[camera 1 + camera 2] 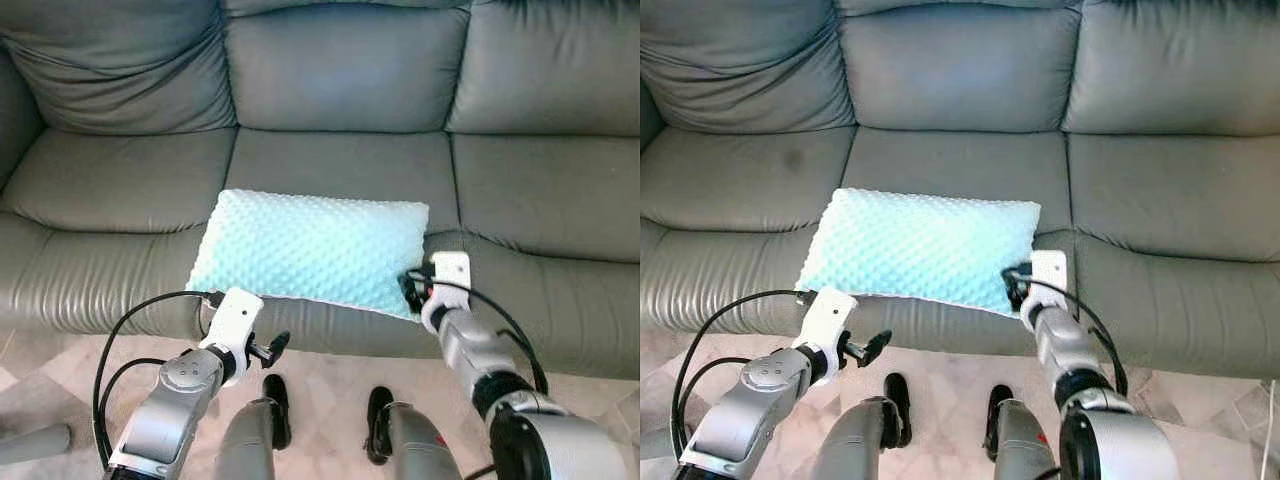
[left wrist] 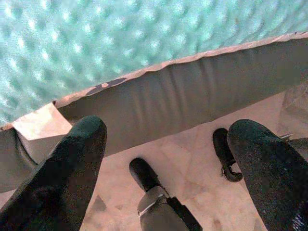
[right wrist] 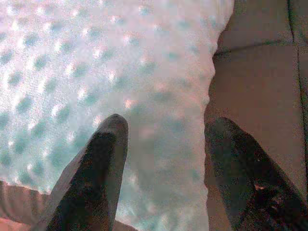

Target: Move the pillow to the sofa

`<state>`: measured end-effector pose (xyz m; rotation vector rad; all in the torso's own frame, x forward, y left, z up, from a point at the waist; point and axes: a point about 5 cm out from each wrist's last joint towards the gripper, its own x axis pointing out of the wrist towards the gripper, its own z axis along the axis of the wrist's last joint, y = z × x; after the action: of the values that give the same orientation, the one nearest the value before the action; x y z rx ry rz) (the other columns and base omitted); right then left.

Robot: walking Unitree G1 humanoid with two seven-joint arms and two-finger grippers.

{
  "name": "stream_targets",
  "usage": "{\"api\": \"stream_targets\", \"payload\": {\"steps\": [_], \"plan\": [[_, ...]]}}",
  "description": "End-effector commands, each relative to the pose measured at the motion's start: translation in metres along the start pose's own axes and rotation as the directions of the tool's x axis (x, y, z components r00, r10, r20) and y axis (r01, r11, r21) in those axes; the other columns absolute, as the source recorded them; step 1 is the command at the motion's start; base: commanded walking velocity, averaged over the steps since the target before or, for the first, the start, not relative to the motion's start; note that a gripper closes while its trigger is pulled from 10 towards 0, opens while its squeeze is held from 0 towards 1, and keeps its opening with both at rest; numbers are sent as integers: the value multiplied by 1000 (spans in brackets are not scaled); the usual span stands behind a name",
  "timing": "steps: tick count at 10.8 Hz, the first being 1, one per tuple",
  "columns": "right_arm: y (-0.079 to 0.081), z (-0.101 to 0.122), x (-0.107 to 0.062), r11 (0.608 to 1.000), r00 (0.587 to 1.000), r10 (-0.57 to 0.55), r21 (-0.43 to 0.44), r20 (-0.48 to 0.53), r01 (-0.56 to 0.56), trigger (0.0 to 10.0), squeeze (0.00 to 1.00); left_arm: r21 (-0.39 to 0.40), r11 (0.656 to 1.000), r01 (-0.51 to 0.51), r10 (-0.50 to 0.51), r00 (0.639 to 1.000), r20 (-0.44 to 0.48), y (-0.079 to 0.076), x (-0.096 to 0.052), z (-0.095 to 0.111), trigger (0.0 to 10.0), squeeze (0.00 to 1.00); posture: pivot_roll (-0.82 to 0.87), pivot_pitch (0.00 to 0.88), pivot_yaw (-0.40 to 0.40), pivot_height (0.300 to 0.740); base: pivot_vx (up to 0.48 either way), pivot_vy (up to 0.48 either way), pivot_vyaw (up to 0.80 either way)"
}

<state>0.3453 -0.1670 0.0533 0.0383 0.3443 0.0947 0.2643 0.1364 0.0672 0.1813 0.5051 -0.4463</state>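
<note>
The pale-turquoise dimpled fabric pillow (image 1: pixel 312 248) lies on the grey leather sofa (image 1: pixel 340 75) seat, so placement appears done, with the right gripper (image 1: pixel 412 290) parted astride its corner and the left gripper (image 1: pixel 262 350) parted just below its edge.

No text, label, brand, number or sign can be read anywhere in these pictures.
</note>
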Motion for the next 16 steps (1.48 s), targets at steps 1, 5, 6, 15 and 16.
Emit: {"api": "stream_targets", "payload": {"steps": [1, 5, 6, 15, 16], "plan": [[2, -17, -4, 1000, 998, 1, 1, -55, -1, 10000, 0, 5, 1000, -3, 3, 999, -48, 0, -4, -12, 10000, 0, 100, 395, 95, 740, 0, 0, 0], [13, -24, -5, 996, 996, 61, 75, -65, -56, 10000, 0, 13, 1000, -21, 22, 998, -54, 6, -11, -13, 10000, 0, 152, 412, 106, 740, 0, 0, 0], [15, -25, -5, 996, 996, 64, 72, -68, -59, 0, 0, 16, 1000, -25, 26, 998, -57, 7, -12, -14, 10000, 0, 158, 416, 108, 740, 0, 0, 0], [-18, -34, -13, 989, 984, -118, -100, -133, 105, 0, 0, 24, 999, -41, 42, 997, -59, 9, -12, -12, 10000, 0, 158, 419, 111, 740, 0, 0, 0], [-23, -31, -13, 986, 983, -136, -115, -124, 122, 0, 0, 26, 999, -46, 47, 997, -59, 10, -12, -12, 10000, 0, 157, 419, 110, 740, 0, 0, 0]]}}
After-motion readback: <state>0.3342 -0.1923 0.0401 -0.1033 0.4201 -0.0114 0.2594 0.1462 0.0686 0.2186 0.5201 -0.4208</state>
